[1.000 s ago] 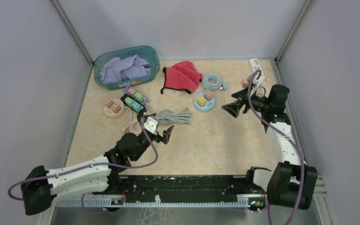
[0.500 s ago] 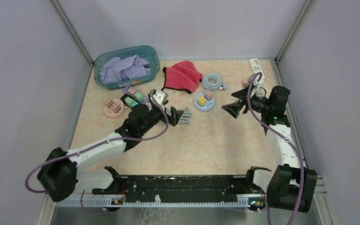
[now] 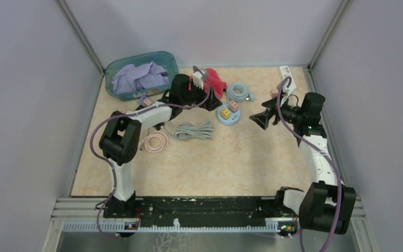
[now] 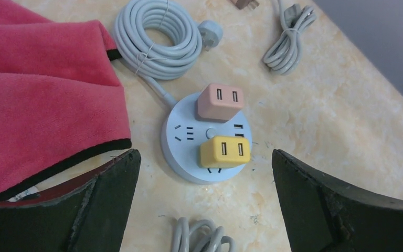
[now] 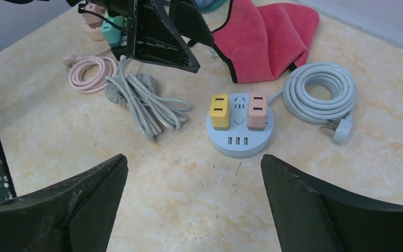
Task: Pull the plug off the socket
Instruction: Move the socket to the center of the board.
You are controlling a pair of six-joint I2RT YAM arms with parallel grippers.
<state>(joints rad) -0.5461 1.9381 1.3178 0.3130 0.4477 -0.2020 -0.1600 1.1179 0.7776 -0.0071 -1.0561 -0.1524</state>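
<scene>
From above, we see the left claw (image 3: 209, 98) far out over the table (image 3: 241, 168). It hangs beside the red cloth (image 3: 215, 81), just left of the round socket (image 3: 229, 121). A yellow plug (image 3: 224, 112) and a pink plug (image 3: 233, 105) both sit in the top of the socket. The right claw (image 3: 261, 116) hangs to the right of the socket, near it but not touching. Behind the socket lies a coiled cord (image 3: 237, 92). A grey cable (image 3: 194, 130) and a pink cable (image 3: 156, 142) lie more to the left. A blue-green basket (image 3: 171, 68) full of purple cloths (image 3: 139, 77) stands in the far left corner.

In the left wrist camera, we look down on the socket between two dark fingers (image 4: 105, 205). The fingers stand wide apart, so the left claw is open and holds nothing. The yellow plug is the closer one and the pink plug sits behind it. Both are pushed into the socket. The red cloth lies to the left, with a small gap between it and the socket.

In the right wrist camera, we see two more dark fingers (image 5: 84, 210), also wide apart. The right claw is open and empty too. The socket lies on the table ahead, between the fingers. Here the yellow plug is on the left and the pink plug on the right. The left claw shows at the top, next to the red cloth.
</scene>
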